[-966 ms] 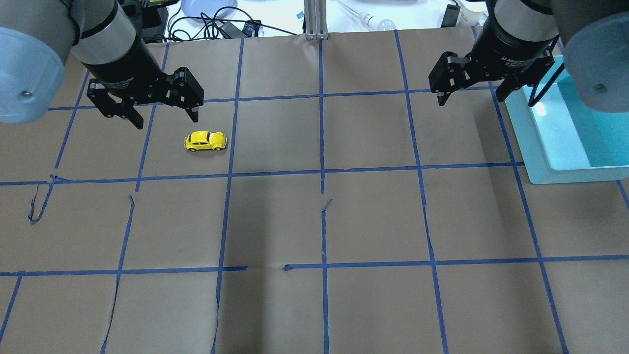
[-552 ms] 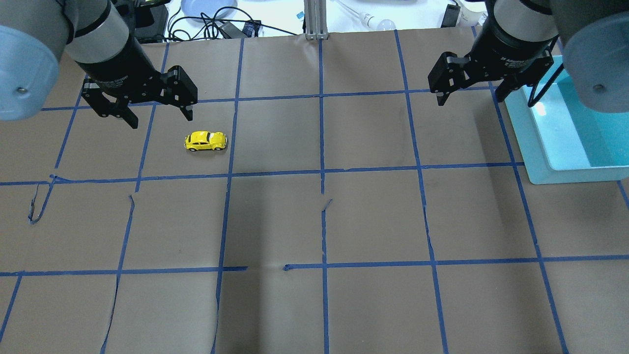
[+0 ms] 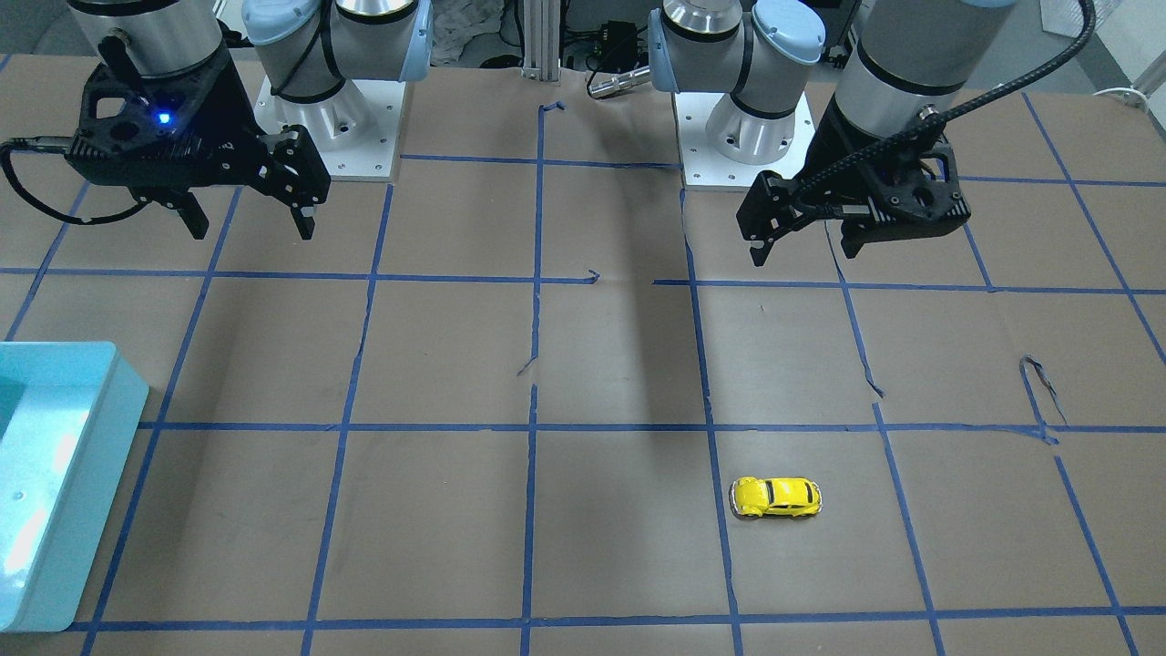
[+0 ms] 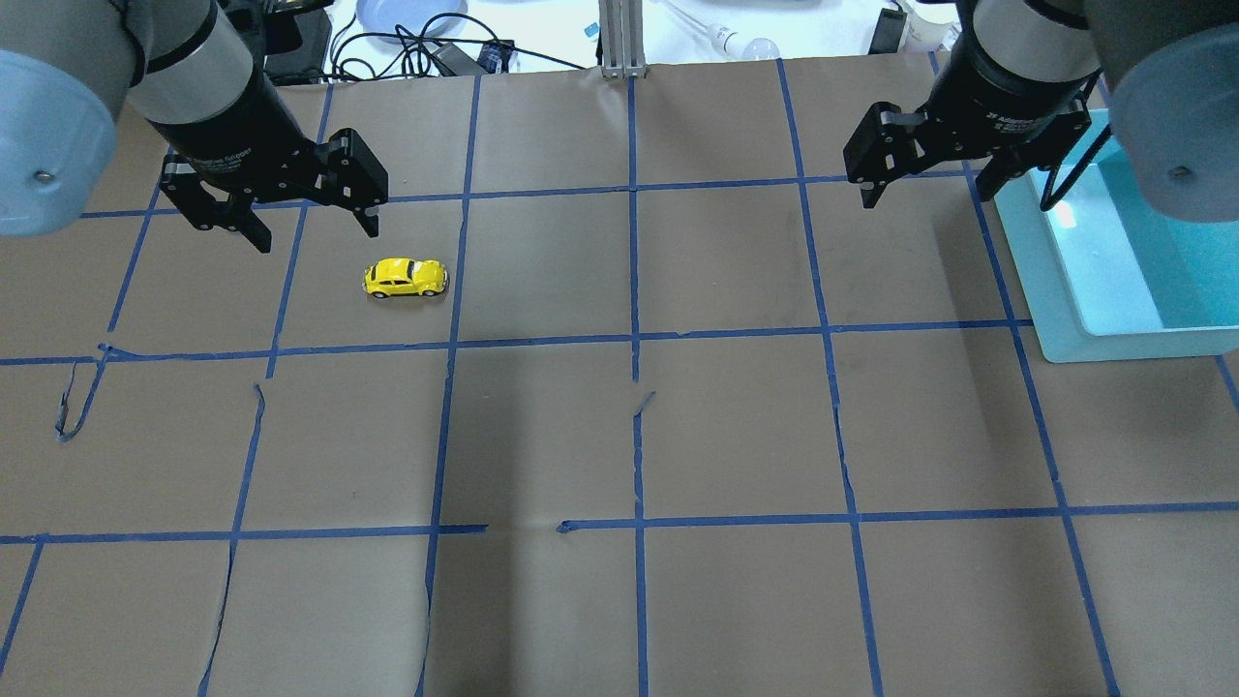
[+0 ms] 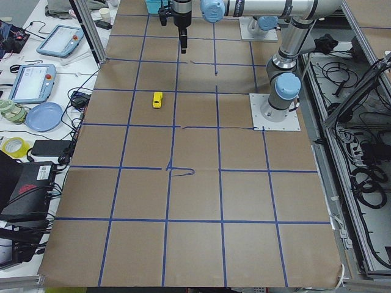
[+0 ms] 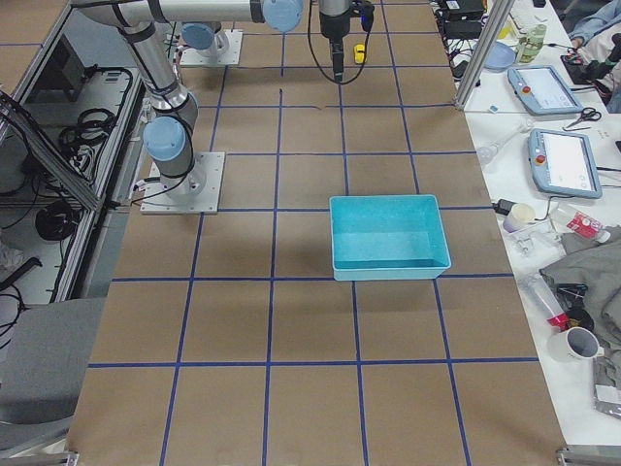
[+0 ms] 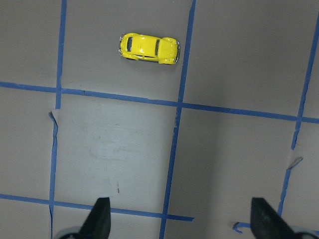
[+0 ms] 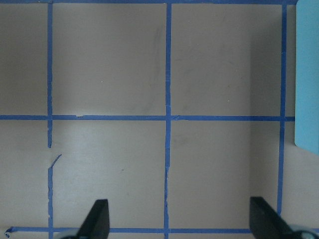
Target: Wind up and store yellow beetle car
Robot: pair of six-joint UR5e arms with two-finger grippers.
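1. I see my left gripper (image 4: 317,235) with fingers spread wide, holding nothing
2. My right gripper (image 4: 927,196) is spread wide too, empty
3. The yellow car (image 4: 406,278) lies near the left gripper, outside its fingers, untouched

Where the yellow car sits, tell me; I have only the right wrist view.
Observer: The yellow beetle car stands on its wheels on the table's left half, outside your view.
Operator: Report the left gripper.
Observer: The left gripper is open, above the table and not touching the car.
Operator: Describe the bin's inside.
Observer: The teal bin has no car in it.
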